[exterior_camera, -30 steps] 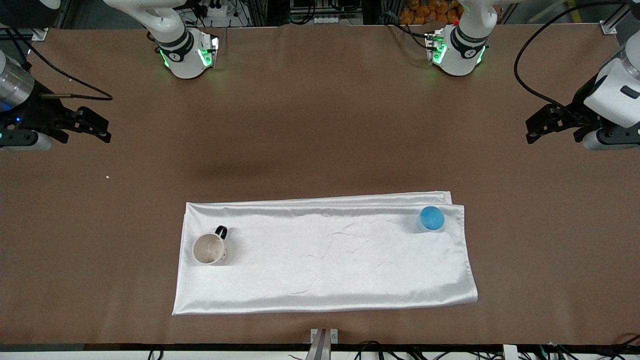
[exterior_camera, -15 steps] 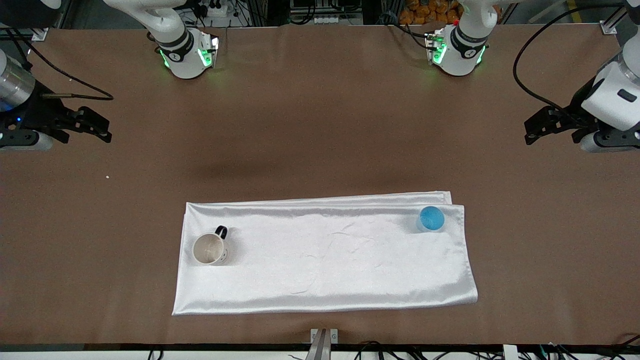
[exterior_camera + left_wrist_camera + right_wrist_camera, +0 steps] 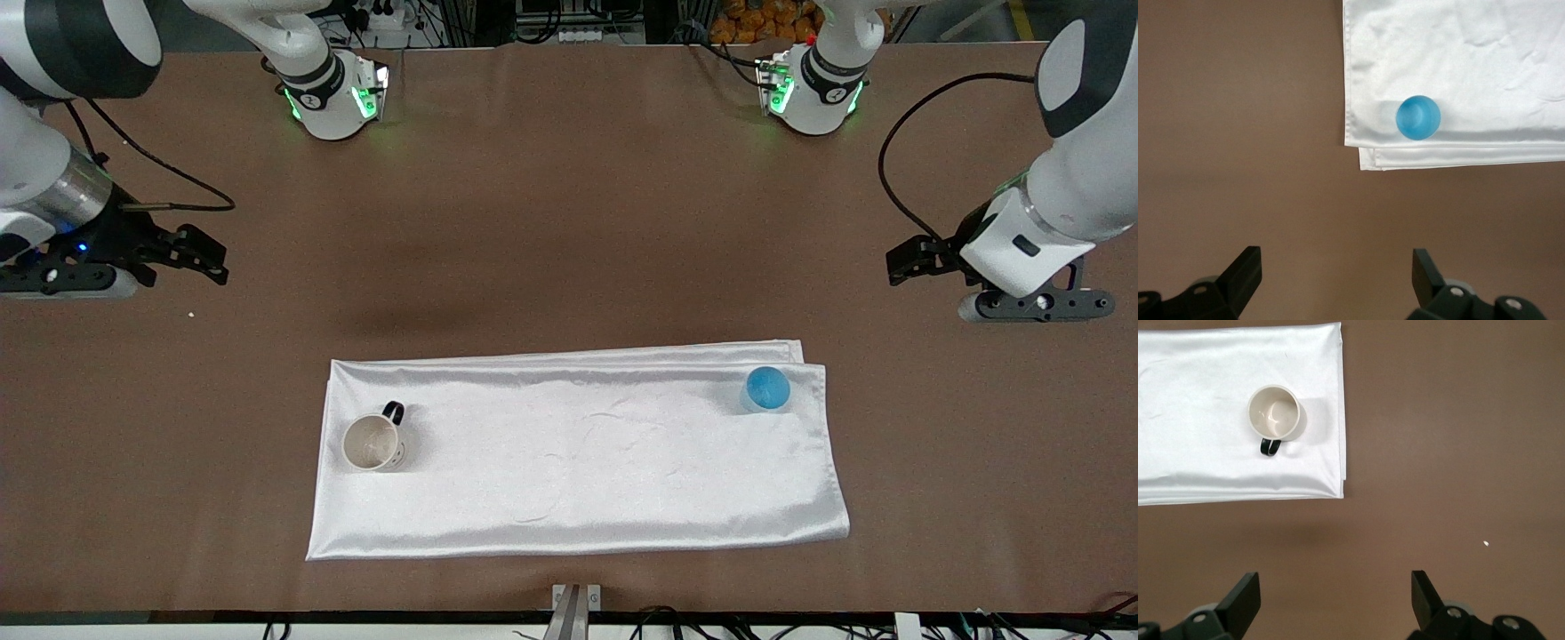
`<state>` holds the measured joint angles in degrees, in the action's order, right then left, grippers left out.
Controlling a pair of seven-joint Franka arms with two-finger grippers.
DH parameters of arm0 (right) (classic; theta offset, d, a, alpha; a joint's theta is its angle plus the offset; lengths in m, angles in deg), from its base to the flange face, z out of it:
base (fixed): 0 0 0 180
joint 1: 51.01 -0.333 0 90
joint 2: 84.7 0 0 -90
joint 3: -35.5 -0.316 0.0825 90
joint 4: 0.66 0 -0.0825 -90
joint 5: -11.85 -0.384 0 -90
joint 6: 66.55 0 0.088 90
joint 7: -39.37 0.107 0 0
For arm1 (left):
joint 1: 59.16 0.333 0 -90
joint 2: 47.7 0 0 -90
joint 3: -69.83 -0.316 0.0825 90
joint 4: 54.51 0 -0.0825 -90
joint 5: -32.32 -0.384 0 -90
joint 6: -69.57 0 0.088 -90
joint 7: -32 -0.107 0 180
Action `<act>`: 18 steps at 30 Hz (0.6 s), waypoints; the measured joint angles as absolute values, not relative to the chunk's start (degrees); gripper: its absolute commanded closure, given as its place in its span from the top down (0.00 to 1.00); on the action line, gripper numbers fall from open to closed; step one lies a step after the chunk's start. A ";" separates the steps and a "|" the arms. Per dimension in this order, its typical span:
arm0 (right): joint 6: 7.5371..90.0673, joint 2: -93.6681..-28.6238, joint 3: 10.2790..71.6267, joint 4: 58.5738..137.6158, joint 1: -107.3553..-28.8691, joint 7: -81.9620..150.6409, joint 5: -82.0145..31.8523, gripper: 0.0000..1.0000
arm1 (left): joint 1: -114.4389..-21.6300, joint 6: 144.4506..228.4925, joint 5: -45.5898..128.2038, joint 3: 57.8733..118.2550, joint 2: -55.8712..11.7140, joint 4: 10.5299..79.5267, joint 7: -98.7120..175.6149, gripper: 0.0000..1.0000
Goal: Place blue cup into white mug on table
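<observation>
The blue cup (image 3: 766, 388) stands upright on a white cloth, at the cloth's corner toward the left arm's end of the table (image 3: 569, 222). The white mug (image 3: 373, 443) with a black handle stands upright on the same cloth toward the right arm's end. My left gripper (image 3: 901, 263) hovers open over bare table, apart from the cup. In the left wrist view the blue cup (image 3: 1418, 117) lies well ahead of the open left gripper (image 3: 1336, 267). My right gripper (image 3: 212, 260) hovers open over bare table. The right wrist view shows the white mug (image 3: 1274, 412) far from the right gripper (image 3: 1336, 587).
A white satin cloth (image 3: 578, 462) lies spread across the middle of the table, nearer the front camera. A tiny white speck (image 3: 191, 314) lies on the table near the right gripper. The arm bases (image 3: 333, 98) (image 3: 813, 89) stand at the table's edge farthest from the camera.
Both arms have swung in from the table's ends toward the middle, so more of each arm shows. Both grippers stayed open. Cup, mug and cloth have not moved.
</observation>
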<state>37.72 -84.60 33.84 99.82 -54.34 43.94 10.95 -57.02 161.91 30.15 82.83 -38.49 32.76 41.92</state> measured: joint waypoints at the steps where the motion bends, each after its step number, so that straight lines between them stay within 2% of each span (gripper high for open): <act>1: 38.97 -84.20 33.84 100.36 -54.50 43.97 10.95 1.00 | -57.01 162.87 30.15 82.82 -38.17 33.32 41.92 1.00; 10: 47.41 -79.17 33.83 102.13 -56.07 44.19 10.95 1.00 | -57.05 173.52 30.15 82.91 -37.16 41.38 43.47 1.00; 18: 54.72 -72.16 33.84 102.54 -56.72 44.23 10.95 1.00 | -58.34 186.22 30.15 83.23 -35.56 49.69 46.57 1.00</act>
